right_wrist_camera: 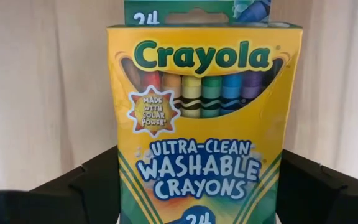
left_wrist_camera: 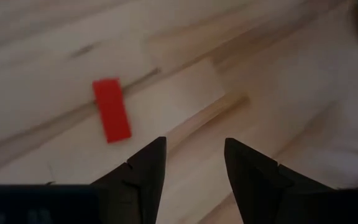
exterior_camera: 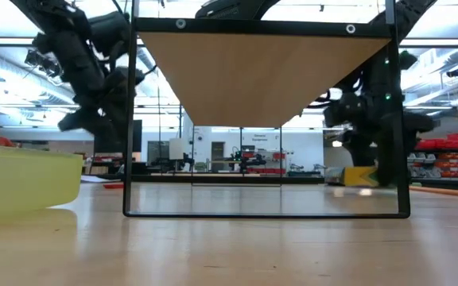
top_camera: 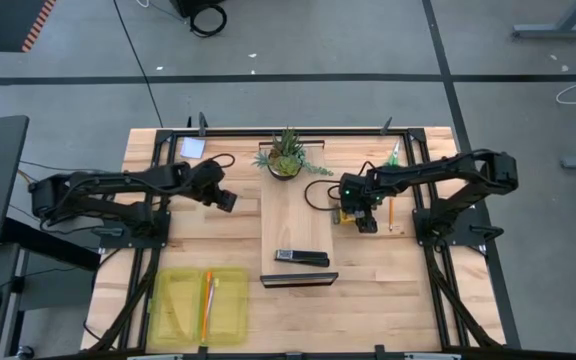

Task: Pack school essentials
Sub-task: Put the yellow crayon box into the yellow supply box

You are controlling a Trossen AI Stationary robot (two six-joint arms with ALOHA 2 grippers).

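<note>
My right gripper (top_camera: 360,218) is right of the middle board, shut on the yellow-green crayon box (right_wrist_camera: 204,124), which also shows in the low view (exterior_camera: 359,176). My left gripper (left_wrist_camera: 194,162) is open and hovers over the bare table left of the board (top_camera: 226,200). The tiny red eraser (left_wrist_camera: 112,110) lies flat on the wood ahead of its fingers. The orange pen (top_camera: 208,300) lies in the yellow tray (top_camera: 173,310). The thin pencil (top_camera: 390,212) and the green-handled scissors (top_camera: 393,155) lie on the table by the right arm. The pale note pad (top_camera: 192,147) lies near the far left corner. My right gripper pinches the crayon box between its two fingers (right_wrist_camera: 92,180), one on each narrow side of the box's lower part (right_wrist_camera: 129,186). The fingers come from above, pointing down. The printed front faces the wrist camera. The box rests on the table.
A small potted plant (top_camera: 286,155) stands at the far end of the middle board (top_camera: 298,220). A black stapler-like bar (top_camera: 301,258) and a dark frame (top_camera: 299,280) sit at the board's near end. Black rails run along the table's sides.
</note>
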